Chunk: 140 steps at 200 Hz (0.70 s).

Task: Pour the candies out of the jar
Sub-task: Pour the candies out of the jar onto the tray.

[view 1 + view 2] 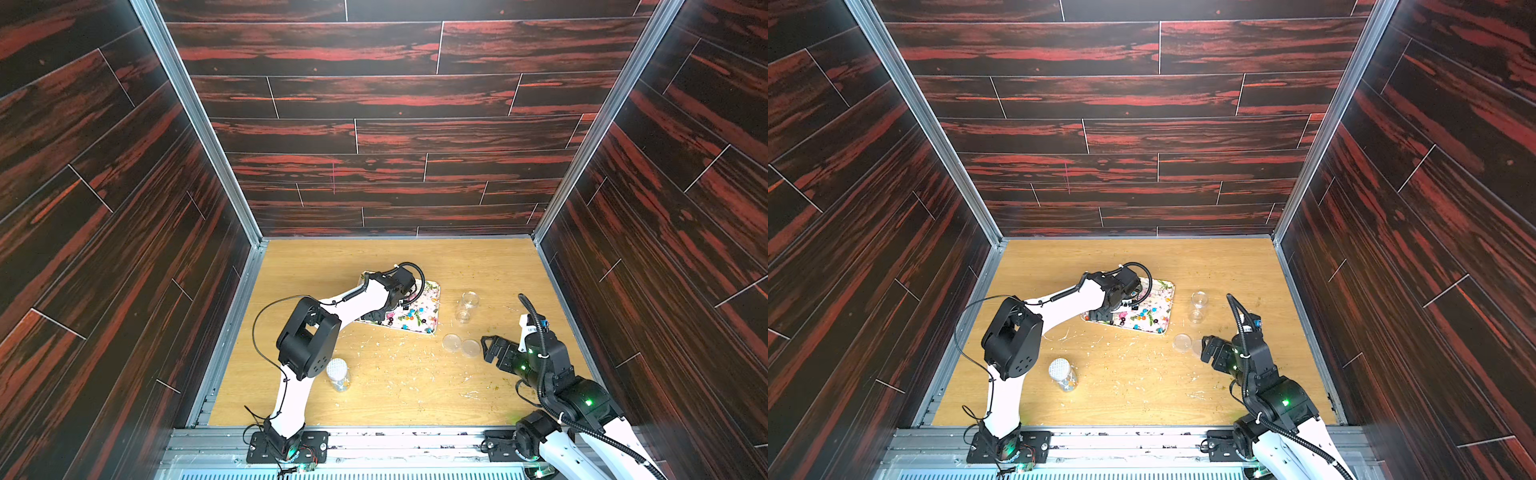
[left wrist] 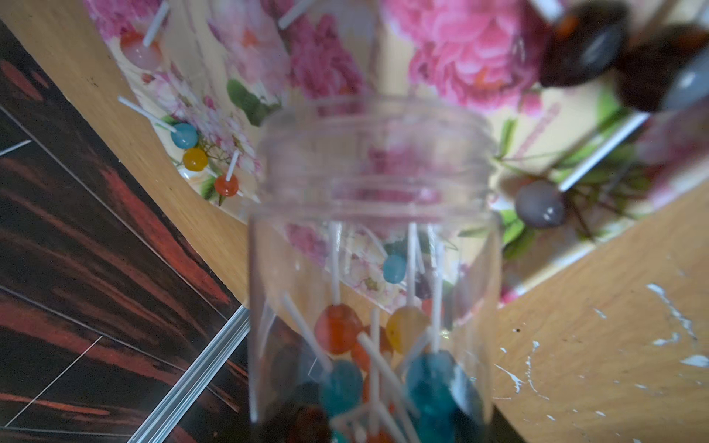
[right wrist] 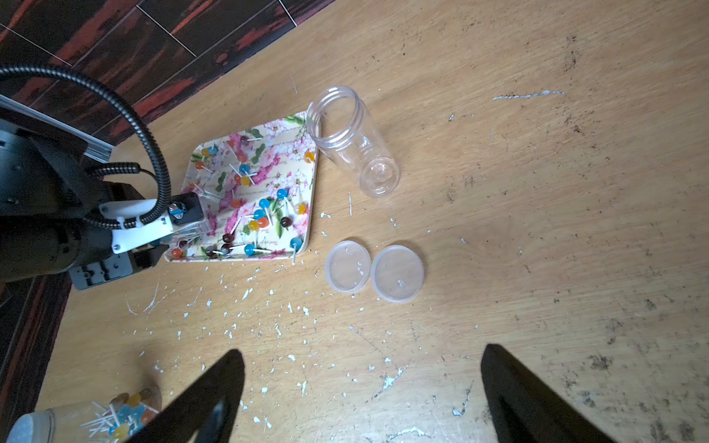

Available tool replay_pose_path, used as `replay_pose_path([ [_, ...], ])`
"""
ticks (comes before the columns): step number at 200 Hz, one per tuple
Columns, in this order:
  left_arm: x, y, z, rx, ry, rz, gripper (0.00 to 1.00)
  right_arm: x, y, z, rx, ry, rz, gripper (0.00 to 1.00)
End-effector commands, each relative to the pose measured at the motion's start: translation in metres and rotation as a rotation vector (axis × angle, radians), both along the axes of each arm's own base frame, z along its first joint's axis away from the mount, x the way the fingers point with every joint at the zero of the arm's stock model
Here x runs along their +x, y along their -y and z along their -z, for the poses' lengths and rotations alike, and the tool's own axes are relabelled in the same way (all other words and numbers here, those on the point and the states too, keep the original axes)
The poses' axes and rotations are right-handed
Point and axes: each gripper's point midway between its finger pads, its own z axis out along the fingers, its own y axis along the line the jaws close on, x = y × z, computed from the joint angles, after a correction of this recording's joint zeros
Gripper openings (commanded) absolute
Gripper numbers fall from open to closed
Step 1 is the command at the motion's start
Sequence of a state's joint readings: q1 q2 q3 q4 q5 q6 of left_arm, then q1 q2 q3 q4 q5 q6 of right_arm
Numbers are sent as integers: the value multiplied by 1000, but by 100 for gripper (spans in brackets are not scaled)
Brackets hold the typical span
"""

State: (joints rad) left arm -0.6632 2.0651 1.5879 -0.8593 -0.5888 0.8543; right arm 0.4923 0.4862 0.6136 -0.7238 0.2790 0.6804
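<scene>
Though well under way, judged unfinished: clear jar clamped in left fingers, tipped mouth-first over floral tray, with a clump of lollipops inside. Many more lying scattered on tray. Right fingers spread wide, empty, beside tray.

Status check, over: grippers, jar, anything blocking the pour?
Copy: left gripper shut on the jar, tilted over the tray; right gripper open, empty. Some candies on tray, more inside jar. Beside tray: empty jar, two lids, not blocking.
</scene>
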Motion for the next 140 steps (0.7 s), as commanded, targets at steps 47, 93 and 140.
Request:
replay_pose_path([
  [47,-2,-7,-10,19,25,22,47,-1,1,-3,33,13,19,99],
  [93,5,-10,-24,52,71,47,48,-1,1,-4,38,21,16,99],
  [140,9,-8,-30,81,81,65,48,-2,0,-4,45,25,11,99],
])
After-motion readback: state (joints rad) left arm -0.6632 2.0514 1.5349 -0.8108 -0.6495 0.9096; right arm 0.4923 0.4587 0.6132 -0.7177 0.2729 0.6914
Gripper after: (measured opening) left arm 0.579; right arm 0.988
